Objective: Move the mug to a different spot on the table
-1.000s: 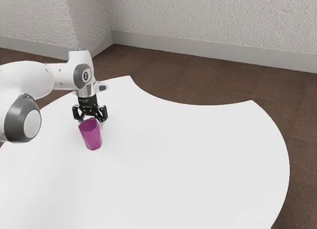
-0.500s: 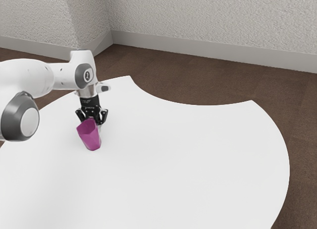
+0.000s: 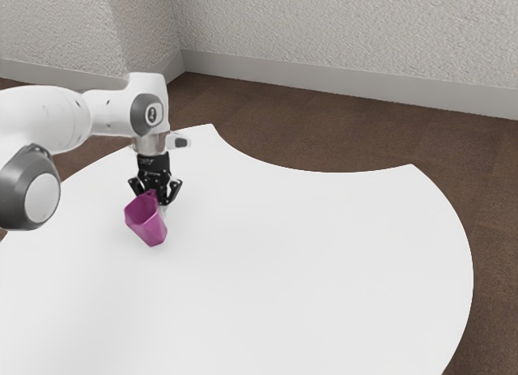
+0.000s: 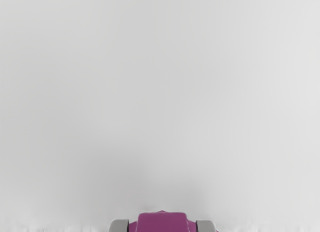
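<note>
Change: hand shifted toward the exterior view's right; mug (image 3: 146, 220) tipped further, rim now leaning toward the exterior view's left.
Fingers (image 3: 167, 189): clenched on the mug's upper part, with a grey pad (image 4: 119, 226) pressed on each flank of the purple body (image 4: 162, 222) in the wrist view.
Mug position: far-left part of the white counter (image 3: 324, 262), base touching the surface or just above it; cannot tell which.
Key relation: mug just below the fingers and slightly toward the exterior view's left; long axis tilted, base pointing down and to the right.
Step, as judged: start of the carry, grasp made, new spot not yet reached.
Next move: probably a lift first, then travel toward the open counter to the right and nearer.
Risk: skewed hold, so possible swing or slip.
</note>
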Motion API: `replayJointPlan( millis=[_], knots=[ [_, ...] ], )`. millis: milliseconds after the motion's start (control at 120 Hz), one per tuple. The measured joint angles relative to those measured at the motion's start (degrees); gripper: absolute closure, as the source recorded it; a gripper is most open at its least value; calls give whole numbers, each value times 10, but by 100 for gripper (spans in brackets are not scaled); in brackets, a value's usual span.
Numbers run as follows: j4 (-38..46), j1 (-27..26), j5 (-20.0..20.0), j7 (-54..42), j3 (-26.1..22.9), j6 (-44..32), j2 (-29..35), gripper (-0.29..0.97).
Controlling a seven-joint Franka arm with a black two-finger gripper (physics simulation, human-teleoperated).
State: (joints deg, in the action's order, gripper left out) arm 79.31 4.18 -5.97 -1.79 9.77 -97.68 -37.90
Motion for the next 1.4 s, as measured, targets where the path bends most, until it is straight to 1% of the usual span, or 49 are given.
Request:
replayJointPlan(
  millis=[175, 367, 600, 667, 858, 1100, 1158, 1308, 1400],
  knots=[
    [51, -34, 13, 19, 0, 29, 38, 70],
    [61, -67, 16, 40, -7, 42, 43, 72],
    [56, -80, 14, 60, -10, 47, 18, 75],
    [53, -81, 14, 65, -19, 46, 12, 76],
    [23, -87, 16, 76, -35, 43, -12, 79],
    [-7, -98, 18, 89, -41, 36, -34, 79],
    [-7, -102, 17, 92, -41, 32, -38, 70],
    [-8, -107, 9, 97, -44, 20, -38, 38],
    [-8, -108, 7, 99, -50, 11, -36, 25]
  ],
)
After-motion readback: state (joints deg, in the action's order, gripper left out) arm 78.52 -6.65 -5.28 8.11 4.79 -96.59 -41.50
